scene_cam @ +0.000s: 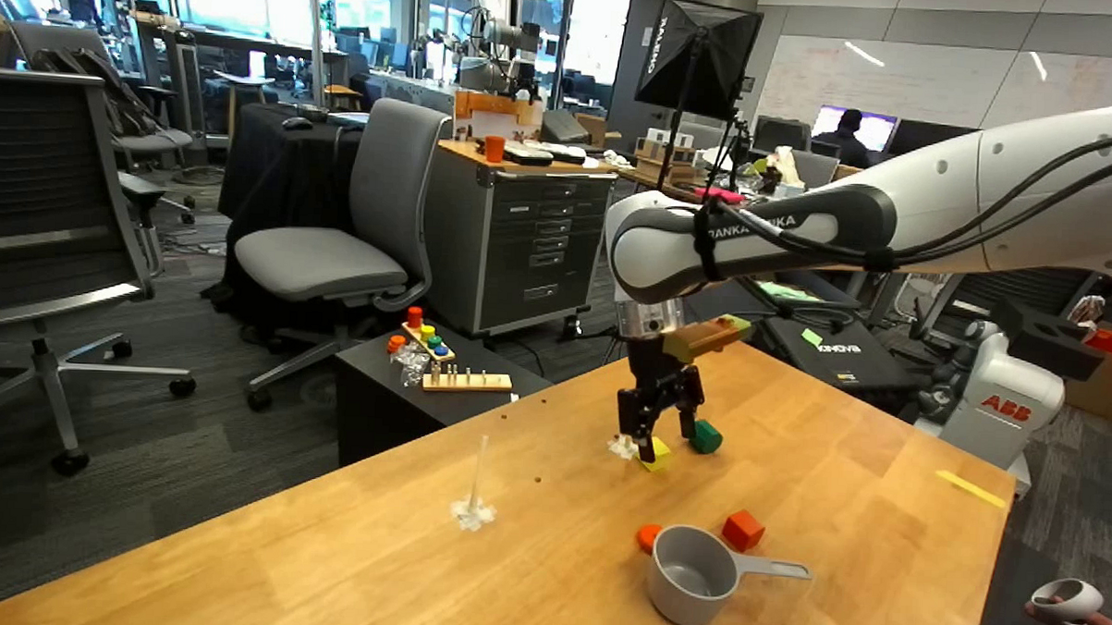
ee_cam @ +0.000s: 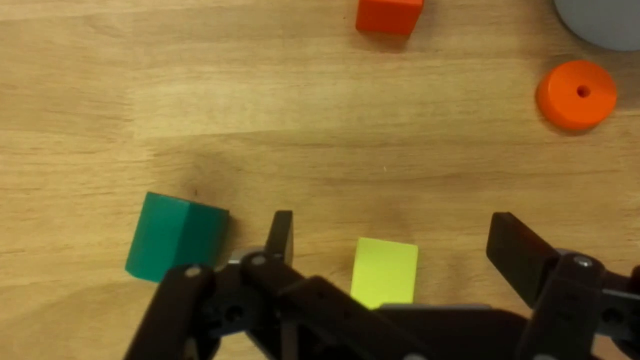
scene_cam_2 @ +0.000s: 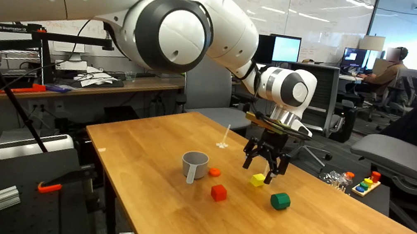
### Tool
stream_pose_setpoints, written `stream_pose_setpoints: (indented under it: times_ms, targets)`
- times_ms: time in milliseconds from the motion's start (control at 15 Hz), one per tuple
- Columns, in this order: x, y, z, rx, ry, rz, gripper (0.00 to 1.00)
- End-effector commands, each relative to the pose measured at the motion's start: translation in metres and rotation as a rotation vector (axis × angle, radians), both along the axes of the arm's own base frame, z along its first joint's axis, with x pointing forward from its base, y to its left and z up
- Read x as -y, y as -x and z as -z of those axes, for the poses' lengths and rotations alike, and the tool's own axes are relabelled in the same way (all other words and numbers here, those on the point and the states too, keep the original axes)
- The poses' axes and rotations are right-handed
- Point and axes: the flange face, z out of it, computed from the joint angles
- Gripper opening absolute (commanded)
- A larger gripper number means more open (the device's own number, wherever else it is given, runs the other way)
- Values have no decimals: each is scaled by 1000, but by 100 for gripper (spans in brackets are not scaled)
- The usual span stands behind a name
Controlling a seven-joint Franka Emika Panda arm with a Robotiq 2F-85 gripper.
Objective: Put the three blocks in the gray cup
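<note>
Gripper (scene_cam: 667, 444) pointed down, arm (scene_cam: 930, 191) outstretched
Jaws are spread wide over the yellow block (ee_cam: 385, 272); beyond the green block (scene_cam_2: 280, 201), bare table (scene_cam: 820, 433) is seen up to its edge.

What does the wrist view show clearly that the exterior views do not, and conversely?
Only the wrist view clearly shows the hole in the orange disc. Only the exterior views show the arm, chairs, and the handle of the cup. All views share the orange disc, part of the cup, yellow block, green block, red block and open gripper.
</note>
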Motion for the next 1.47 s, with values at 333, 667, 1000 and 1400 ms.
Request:
stream_pose_setpoints:
  times_ms: [333, 667, 1000, 1400]
  targets:
    - [-7, -2, 17, 35, 31, -39, 75]
    - [-5, -5, 21, 62, 52, -50, 42]
    - [-10, -8, 18, 84, 61, -70, 9]
    - [-17, -15, -1, 118, 66, -108, 10]
